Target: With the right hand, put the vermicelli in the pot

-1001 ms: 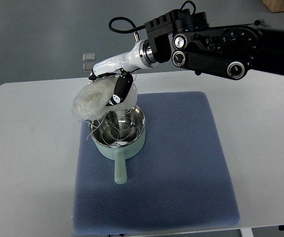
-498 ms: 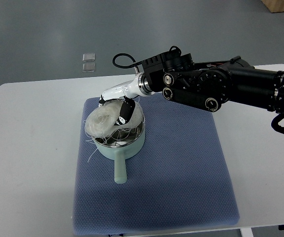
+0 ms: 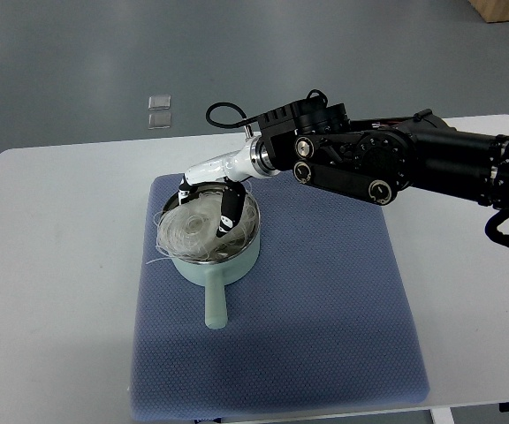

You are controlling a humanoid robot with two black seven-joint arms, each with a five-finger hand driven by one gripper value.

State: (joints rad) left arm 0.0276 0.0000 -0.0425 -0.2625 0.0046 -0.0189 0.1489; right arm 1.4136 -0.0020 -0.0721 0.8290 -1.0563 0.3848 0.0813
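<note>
Now the vermicelli [image 3: 188, 228], carried above the rim a second ago, is lowered into the pot [image 3: 237, 262]; it is still pinched by the right hand [image 3: 212, 199], release pending.

1. Light: bright, even, diffuse, from overhead.
2. Shadows: soft, faint; slight dark patch under the black arm [image 3: 396, 163] on the blue mat [image 3: 325, 300].
3. Glare: small highlights on pot [image 3: 210, 243] rim.
4. Focus: sharp overall, no motion blur; edges undistorted.
</note>
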